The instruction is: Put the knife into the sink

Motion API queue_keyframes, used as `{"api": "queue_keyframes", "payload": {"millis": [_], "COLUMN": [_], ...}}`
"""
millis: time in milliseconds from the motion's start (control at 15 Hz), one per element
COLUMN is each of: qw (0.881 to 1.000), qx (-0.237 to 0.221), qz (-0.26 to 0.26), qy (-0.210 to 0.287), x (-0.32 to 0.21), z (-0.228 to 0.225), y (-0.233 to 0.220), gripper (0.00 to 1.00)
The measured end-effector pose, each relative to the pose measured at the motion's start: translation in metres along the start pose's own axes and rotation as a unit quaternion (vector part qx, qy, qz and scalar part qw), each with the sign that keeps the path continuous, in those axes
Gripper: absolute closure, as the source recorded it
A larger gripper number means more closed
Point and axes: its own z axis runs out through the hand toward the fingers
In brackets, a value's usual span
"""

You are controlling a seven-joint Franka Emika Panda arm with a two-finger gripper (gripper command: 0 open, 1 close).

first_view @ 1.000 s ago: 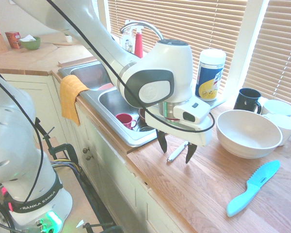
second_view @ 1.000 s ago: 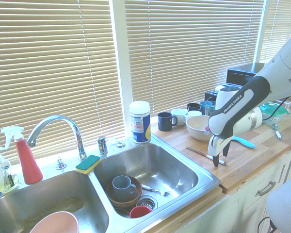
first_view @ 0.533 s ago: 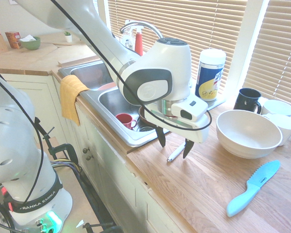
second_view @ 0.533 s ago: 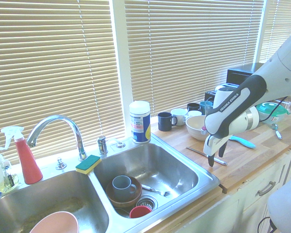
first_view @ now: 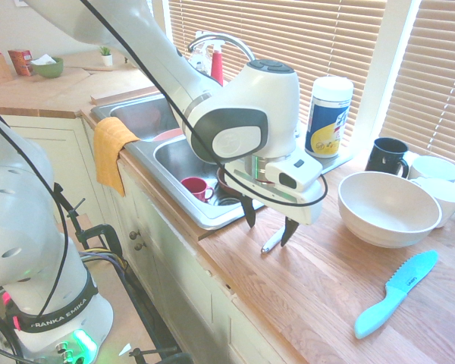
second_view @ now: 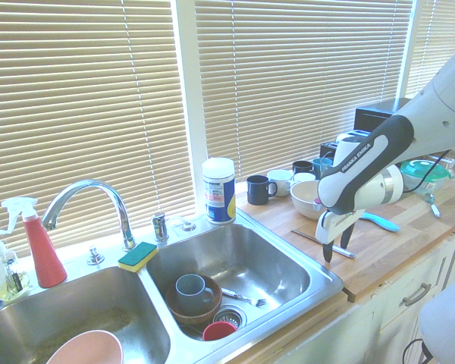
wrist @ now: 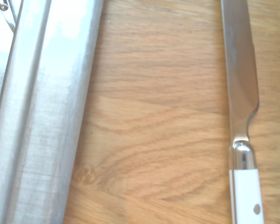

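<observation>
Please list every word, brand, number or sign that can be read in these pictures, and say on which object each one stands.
"FRANKA EMIKA": white robot arm's dark band, and its base ring.
White cylindrical wipes canister with blue and yellow label: print too small to read.
Turquoise plastic knife: blade mark unreadable.
White-handled silver table knife: no text.

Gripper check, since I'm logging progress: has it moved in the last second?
Yes. The gripper has shifted toward the sink rim, over the knife.

The knife (wrist: 241, 116) lies on wood near the sink (wrist: 42, 112) rim.
</observation>
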Motion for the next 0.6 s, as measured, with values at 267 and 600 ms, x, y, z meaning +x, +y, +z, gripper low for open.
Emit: {"api": "queue_keyframes", "payload": {"millis": [267,600], "qw": [1.0,1.0], "qx": [0.0,0.001], "qz": [0.0,-0.002], "qy": [0.0,-0.001], "x": [0.0005,-0.0002], "z": [-0.0003,0.0013], "y": [-0.0003,-0.0029], "gripper": [1.0,1.0]}}
